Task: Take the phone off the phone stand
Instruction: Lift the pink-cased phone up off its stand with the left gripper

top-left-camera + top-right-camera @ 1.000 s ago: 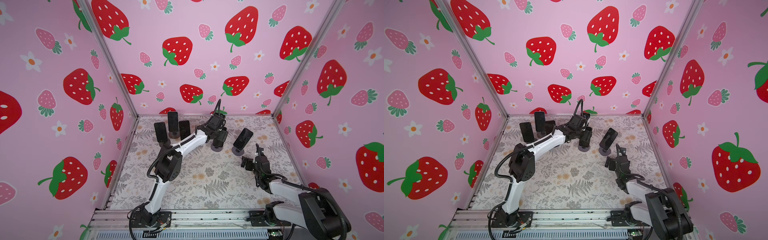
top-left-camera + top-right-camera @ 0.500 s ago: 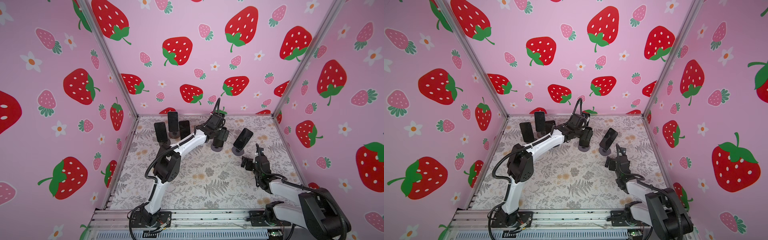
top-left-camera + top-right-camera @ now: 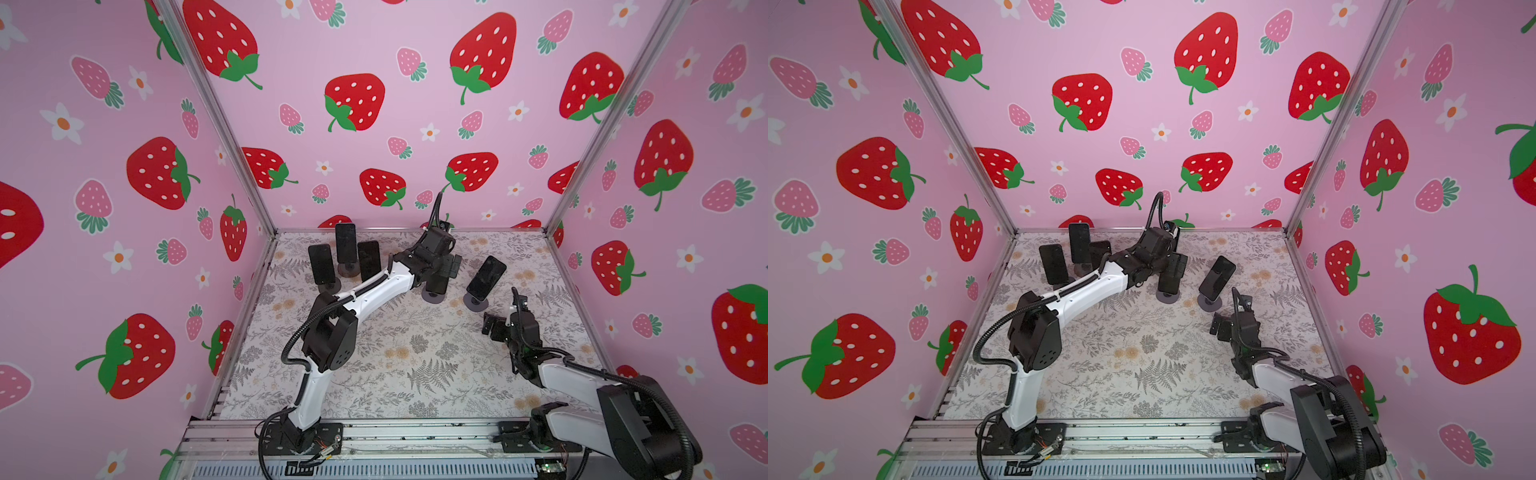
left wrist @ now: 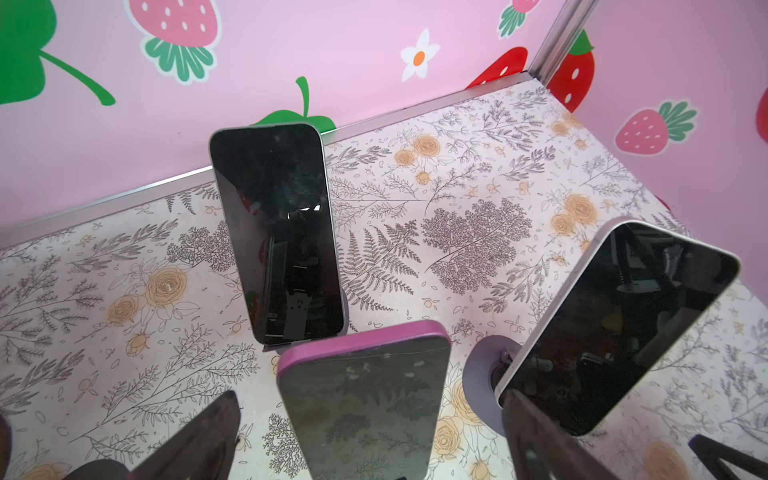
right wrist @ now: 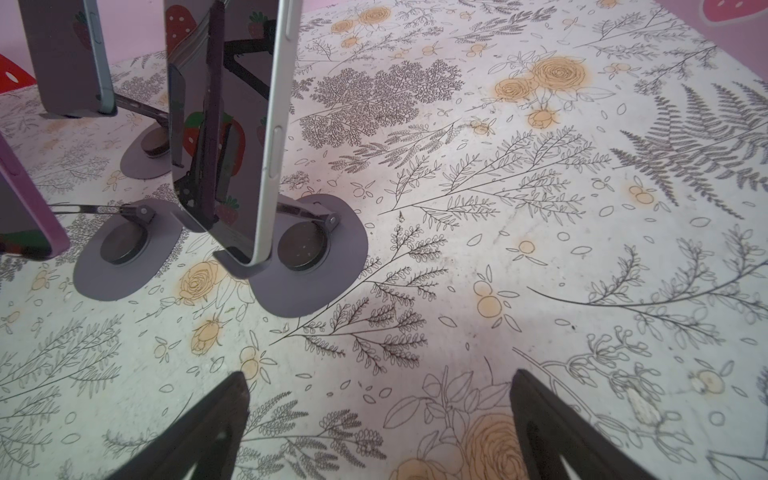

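Robot data-collection cell, lab-type rig. Boxed in by pink strawberry-print panels (image 3: 395, 54) on aluminium posts (image 3: 220, 124). Floral-print tabletop (image 3: 415, 345). Left arm (image 3: 365, 297) and right arm (image 3: 573, 382) bolted to slotted metal rail (image 3: 415, 432) at front. Several phones (image 3: 322, 264) propped on stands (image 3: 476, 303).

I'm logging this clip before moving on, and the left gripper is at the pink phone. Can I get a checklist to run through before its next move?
1. The left gripper is open: ok, fingers wide apart.
2. The pink phone sits between them: ok, top edge midway.
3. That phone is gripped: not ok, nothing clamped yet.
4. It is seated in its phone stand: cannot tell, the cradle is hidden.
5. The silver phone is clear of the left gripper: ok, a gap shows in both top views.
6. The right gripper is out of the way: ok, open, empty, over the floral mat.
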`<action>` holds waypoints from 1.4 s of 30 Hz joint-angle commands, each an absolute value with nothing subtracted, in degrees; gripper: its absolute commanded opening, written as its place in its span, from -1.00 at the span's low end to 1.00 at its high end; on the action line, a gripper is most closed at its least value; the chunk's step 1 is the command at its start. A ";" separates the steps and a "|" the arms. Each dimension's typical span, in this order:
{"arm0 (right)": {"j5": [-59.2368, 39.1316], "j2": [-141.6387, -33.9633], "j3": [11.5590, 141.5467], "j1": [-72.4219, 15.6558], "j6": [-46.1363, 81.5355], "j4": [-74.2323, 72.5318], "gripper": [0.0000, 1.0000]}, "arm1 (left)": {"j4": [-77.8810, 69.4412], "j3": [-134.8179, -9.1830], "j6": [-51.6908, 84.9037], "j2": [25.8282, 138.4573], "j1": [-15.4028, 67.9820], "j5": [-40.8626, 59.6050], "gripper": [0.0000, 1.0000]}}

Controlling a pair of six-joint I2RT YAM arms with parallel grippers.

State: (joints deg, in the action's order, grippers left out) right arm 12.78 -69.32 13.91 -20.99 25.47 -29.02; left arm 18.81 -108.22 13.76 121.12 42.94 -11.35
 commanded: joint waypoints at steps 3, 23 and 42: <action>13.71 -69.29 14.94 -21.27 26.02 -28.37 0.99 | 17.15 -108.98 17.37 122.57 43.56 -16.13 0.99; 13.73 -69.69 15.21 -21.27 26.02 -28.33 0.99 | 16.39 -111.53 19.78 127.19 43.77 -16.59 0.99; 13.62 -69.88 15.38 -21.36 26.02 -28.27 0.99 | 14.50 -110.79 21.24 129.33 44.82 -21.32 0.85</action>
